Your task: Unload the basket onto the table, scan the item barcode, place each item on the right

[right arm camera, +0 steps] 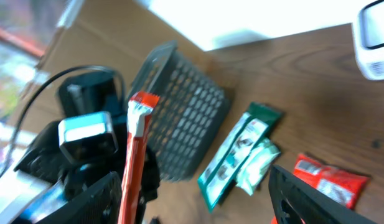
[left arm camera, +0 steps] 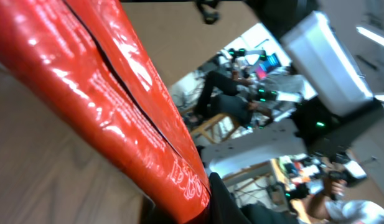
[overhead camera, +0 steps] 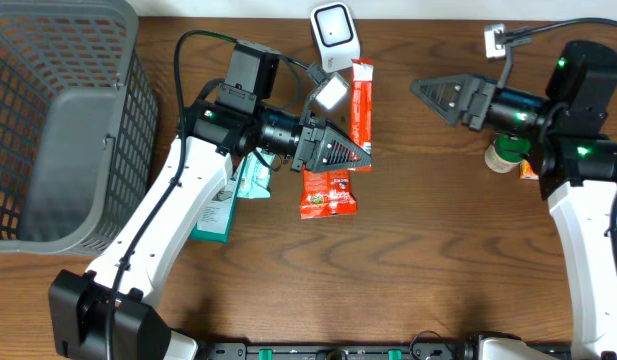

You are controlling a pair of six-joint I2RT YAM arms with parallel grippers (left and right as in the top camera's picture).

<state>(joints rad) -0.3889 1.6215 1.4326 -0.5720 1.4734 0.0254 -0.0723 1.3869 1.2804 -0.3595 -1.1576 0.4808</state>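
The left gripper (overhead camera: 364,155) pinches the light, bendy, slippery red pack (overhead camera: 361,98) by one end, near the scanner (overhead camera: 335,33), and the right gripper (right arm camera: 192,186) seems spread and empty.

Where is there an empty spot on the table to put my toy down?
Biggest bare patch: the front middle of the table, between the red pouch and the right arm. A smaller gap lies between the long red packet and the right fingers. It's crowded around the scanner, the left fingers and the green packets.
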